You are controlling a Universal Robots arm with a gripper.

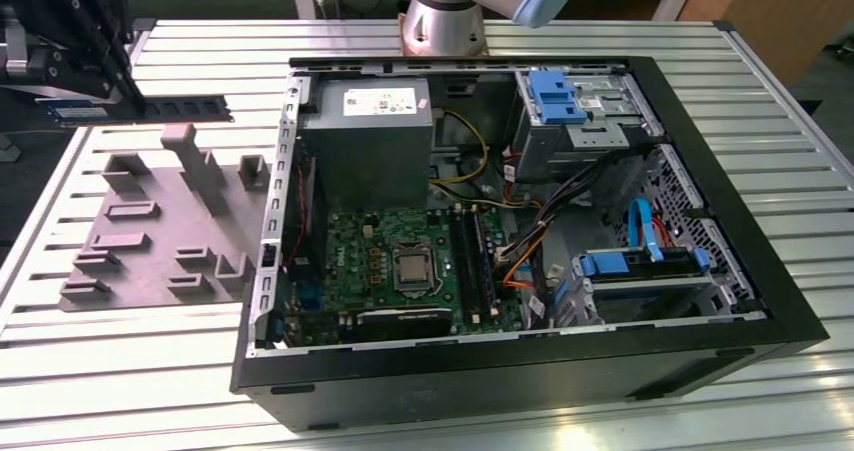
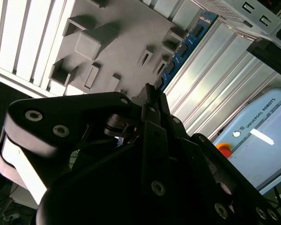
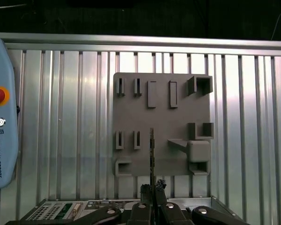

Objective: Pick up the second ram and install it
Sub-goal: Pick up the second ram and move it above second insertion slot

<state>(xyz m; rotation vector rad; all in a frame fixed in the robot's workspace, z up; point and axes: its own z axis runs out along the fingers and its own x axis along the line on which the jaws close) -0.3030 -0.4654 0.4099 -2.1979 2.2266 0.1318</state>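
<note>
as it hovers over the tray (image 1: 147,241), pincer (image 3: 152,187) holds second ram (image 1: 187,108).

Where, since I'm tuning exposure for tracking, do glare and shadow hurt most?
First wrist view: glare whitens the table slats beside the grey tray. Second wrist view: the slats blow out in one corner and the gripper is nearly black. Exterior view: uneven light, the second ram is dark against the glaring slats.
</note>
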